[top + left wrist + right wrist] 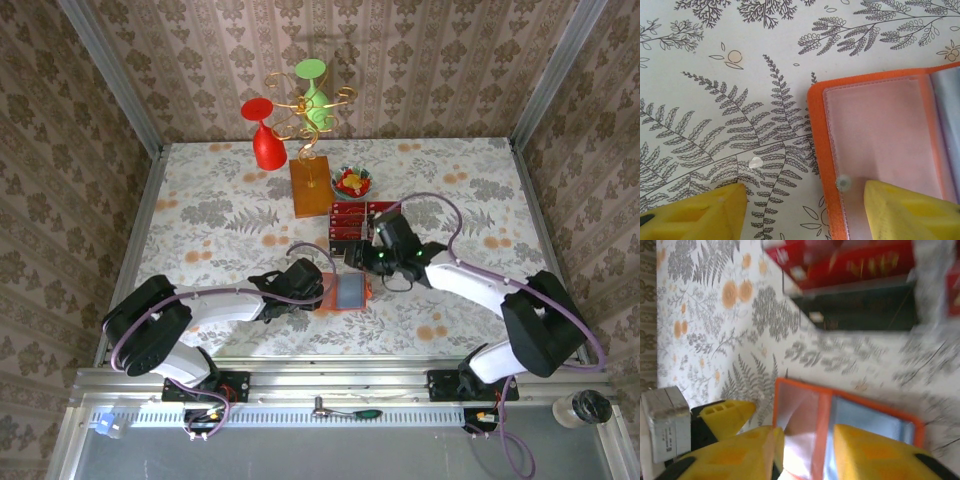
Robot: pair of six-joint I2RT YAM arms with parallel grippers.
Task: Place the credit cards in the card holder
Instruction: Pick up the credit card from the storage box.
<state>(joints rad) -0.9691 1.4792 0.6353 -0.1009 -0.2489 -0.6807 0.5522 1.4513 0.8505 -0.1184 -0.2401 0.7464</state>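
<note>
Left wrist view: our left end effector, open and empty, pins the card holder; the half-open right end effector may drag it.

From above, the left hand and the right hand cover part of the card holder. The right hand also hides part of the credit cards. In the left wrist view the card holder runs off the right and bottom edges. In the right wrist view the credit cards are blurred and cut by the top edge.
</note>
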